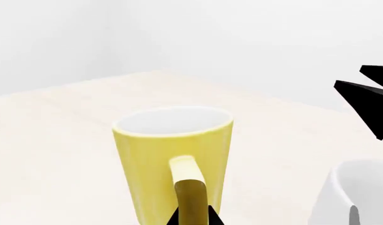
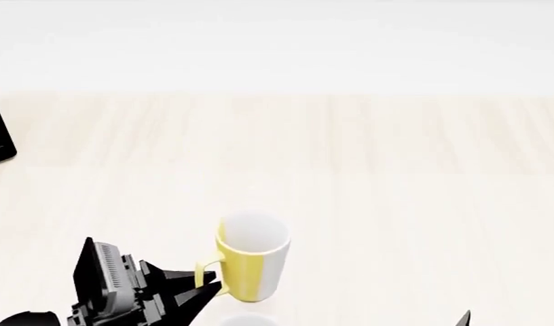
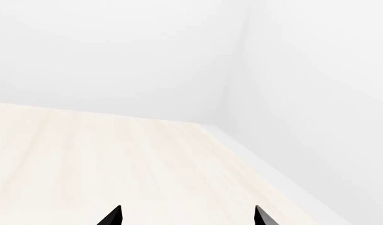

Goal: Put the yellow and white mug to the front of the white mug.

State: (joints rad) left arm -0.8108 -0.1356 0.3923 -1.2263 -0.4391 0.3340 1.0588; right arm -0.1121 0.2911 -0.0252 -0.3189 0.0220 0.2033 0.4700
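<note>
**Yellow mug held by its handle, placing almost done**

You have the left gripper (image 2: pixel 197 291) closed on the handle of the yellow and white mug (image 2: pixel 250 261); in the left wrist view the black tips sit on both sides of the yellow loop. The mug is held upright at the pale wooden table (image 2: pixel 395 176); whether it touches the surface I cannot tell. The white mug (image 1: pixel 357 197) is just beside it, and in the head view only its rim shows at the lower edge, nearer to the robot. So the yellow mug seems to be already on the far side of the white one. I judge that you still need to lower the mug if it is not yet down, let go of the handle and pull the arm back.

The right gripper (image 3: pixel 186 216) is spread apart and holds nothing; only two black tips show over the bare table.

Both mugs look like glazed ceramic, smooth and a little shiny. The yellow one is a straight cylinder with a white inside and a white panel. The white one has a rounder body. The table has a light wood grain, matte
</note>
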